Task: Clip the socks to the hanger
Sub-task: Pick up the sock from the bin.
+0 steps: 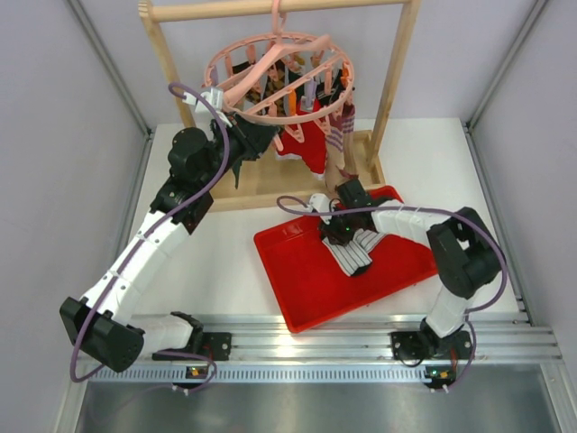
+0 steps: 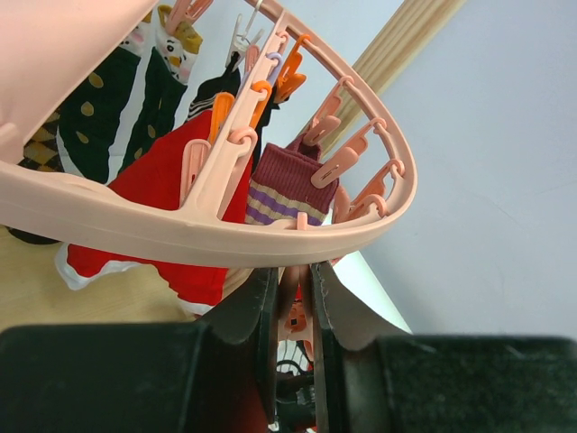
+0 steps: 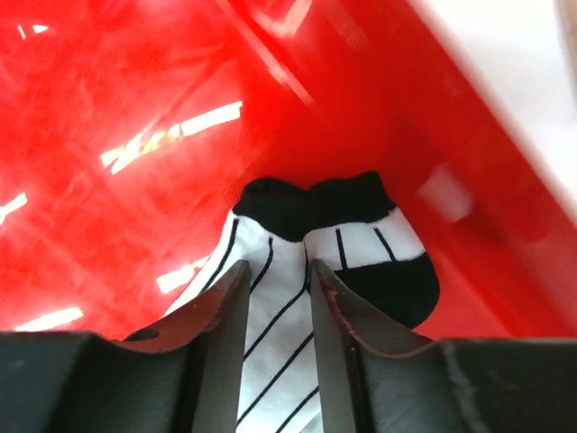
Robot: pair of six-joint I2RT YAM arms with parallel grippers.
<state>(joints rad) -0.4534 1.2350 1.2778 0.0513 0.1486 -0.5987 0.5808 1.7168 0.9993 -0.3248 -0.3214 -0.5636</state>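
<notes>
red tray (image 1: 306, 289) on the bench (image 1: 225, 271) holds the striped socks (image 3: 361, 248), a fold between the closing right fingers (image 3: 236, 289), while the left fingers (image 2: 264, 307) clamp 1 peg (image 2: 293, 293) hanging just under the rim of the pink hanger (image 2: 180, 234).

My desk (image 1: 230, 281) is white; a red tray (image 1: 306, 284) lies askew on it, right of the middle; just behind the tray a wooden rack (image 1: 261, 191) stands on its flat base.
</notes>
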